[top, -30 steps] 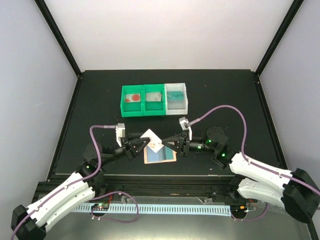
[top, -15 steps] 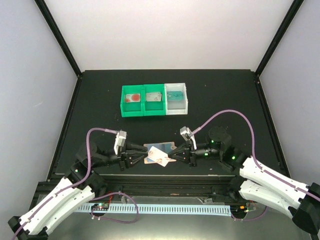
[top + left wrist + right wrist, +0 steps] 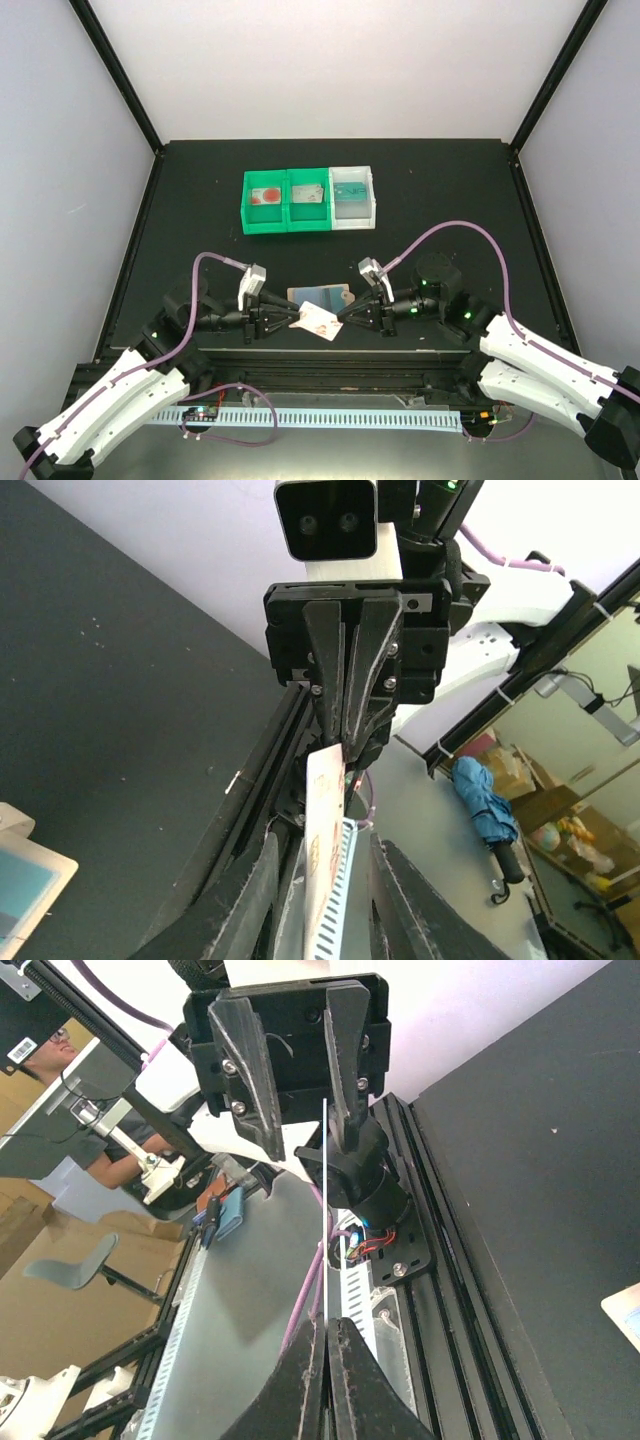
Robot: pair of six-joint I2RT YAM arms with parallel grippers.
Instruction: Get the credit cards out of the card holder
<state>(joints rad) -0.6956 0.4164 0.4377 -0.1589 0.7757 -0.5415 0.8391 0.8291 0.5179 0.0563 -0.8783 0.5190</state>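
Done: three cards binned, one per compartment; red-marked card (image 3: 266, 195) and grey card (image 3: 309, 193) in the green bins (image 3: 285, 226), teal card (image 3: 349, 190) in the white bin (image 3: 352, 223). In hand: fourth card (image 3: 318, 322), aloft, pinched by the closed right gripper (image 3: 345, 314); left gripper (image 3: 290, 316) straddles it, jaws parted, seemingly not gripping. Holder (image 3: 322, 296) lies flat just behind; any remaining contents unclear.

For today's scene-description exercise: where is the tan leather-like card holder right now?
Top view: the tan card holder lies on the black table, front centre, just behind the white-and-red card pinched by the right gripper.
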